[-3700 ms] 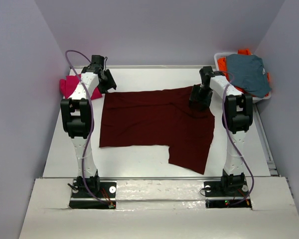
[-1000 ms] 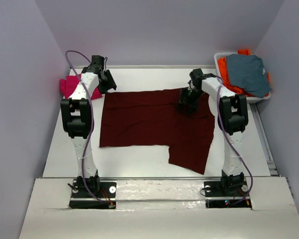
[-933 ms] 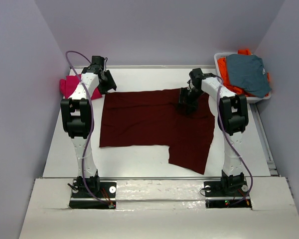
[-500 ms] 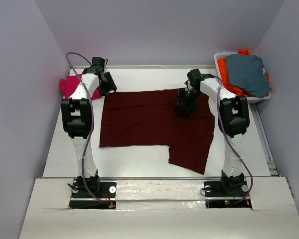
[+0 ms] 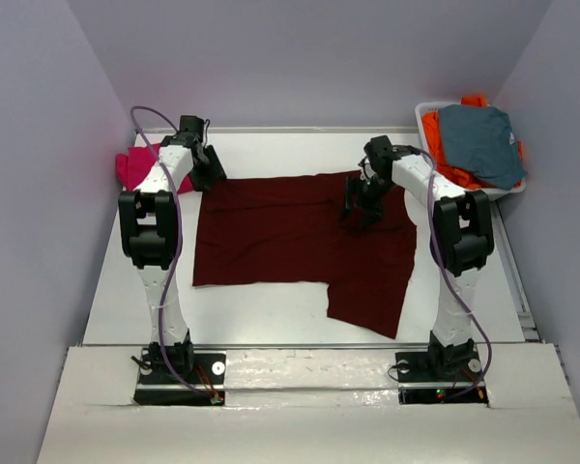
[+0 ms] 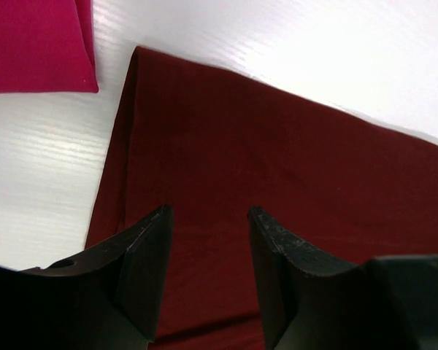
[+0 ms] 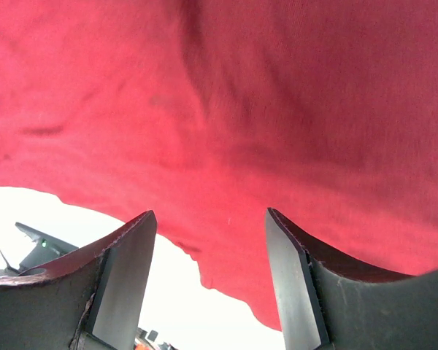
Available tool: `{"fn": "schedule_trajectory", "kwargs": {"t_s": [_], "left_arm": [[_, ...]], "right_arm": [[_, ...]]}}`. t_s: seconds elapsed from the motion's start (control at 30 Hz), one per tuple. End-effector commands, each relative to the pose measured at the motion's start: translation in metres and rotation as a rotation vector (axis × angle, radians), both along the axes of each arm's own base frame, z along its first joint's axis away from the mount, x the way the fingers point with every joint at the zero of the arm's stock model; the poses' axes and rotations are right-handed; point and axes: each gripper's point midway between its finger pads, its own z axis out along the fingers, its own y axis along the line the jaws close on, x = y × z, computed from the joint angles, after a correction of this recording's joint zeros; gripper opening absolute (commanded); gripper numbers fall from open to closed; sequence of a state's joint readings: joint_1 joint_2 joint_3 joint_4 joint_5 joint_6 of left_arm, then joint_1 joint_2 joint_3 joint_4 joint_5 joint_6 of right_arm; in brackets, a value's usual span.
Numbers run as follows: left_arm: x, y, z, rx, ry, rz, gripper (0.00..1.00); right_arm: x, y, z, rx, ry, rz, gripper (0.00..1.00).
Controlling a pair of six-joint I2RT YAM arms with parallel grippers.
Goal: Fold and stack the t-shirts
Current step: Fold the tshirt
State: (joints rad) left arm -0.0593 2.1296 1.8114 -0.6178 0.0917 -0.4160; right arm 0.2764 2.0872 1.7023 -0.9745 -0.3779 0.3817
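We are hovering left gripper [image 6: 208, 213], jaws apart, empty; maroon t-shirt [image 5: 290, 242] corner lying just ahead of fingertips. Right gripper [image 7: 210, 219] also gaping, empty, cloth edge beneath. Risk: we are catching only 1 layer, dragging shirt crooked.

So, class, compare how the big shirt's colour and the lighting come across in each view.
Top external: soft even light, the maroon t-shirt reads dark. Left wrist: same dark tone, streaky glare on the white table. Right wrist: the cloth renders bright red, the background blown out white.
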Motion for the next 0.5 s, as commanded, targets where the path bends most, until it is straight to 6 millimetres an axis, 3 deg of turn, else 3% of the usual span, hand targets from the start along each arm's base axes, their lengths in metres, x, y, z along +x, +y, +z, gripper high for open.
{"fn": "schedule_trajectory", "kwargs": {"t_s": [0.0, 0.03, 0.13, 0.2, 0.23, 0.27, 0.47], "left_arm": [[-0.021, 0.005, 0.029, 0.028, -0.029, -0.003, 0.56], [-0.024, 0.005, 0.03, 0.03, -0.033, -0.001, 0.56], [-0.039, 0.007, 0.033, 0.036, -0.02, 0.002, 0.56], [-0.049, 0.003, 0.04, 0.037, -0.021, -0.007, 0.56], [-0.061, 0.005, 0.032, 0.04, 0.004, -0.005, 0.56], [-0.071, 0.005, 0.031, 0.038, 0.003, -0.001, 0.56], [-0.104, 0.004, 0.019, 0.018, 0.043, -0.005, 0.56]], "right_arm": [[-0.018, 0.0, 0.034, 0.034, -0.059, 0.013, 0.67], [-0.021, -0.001, 0.04, 0.036, -0.079, 0.009, 0.67], [-0.041, -0.012, 0.03, -0.002, -0.04, -0.015, 0.67], [-0.051, -0.015, 0.034, 0.0, -0.047, -0.026, 0.67], [-0.062, -0.017, 0.026, -0.005, -0.017, -0.039, 0.67], [-0.067, -0.018, 0.03, 0.0, -0.03, -0.046, 0.67], [-0.091, -0.029, 0.015, -0.039, 0.014, -0.095, 0.67]]}}
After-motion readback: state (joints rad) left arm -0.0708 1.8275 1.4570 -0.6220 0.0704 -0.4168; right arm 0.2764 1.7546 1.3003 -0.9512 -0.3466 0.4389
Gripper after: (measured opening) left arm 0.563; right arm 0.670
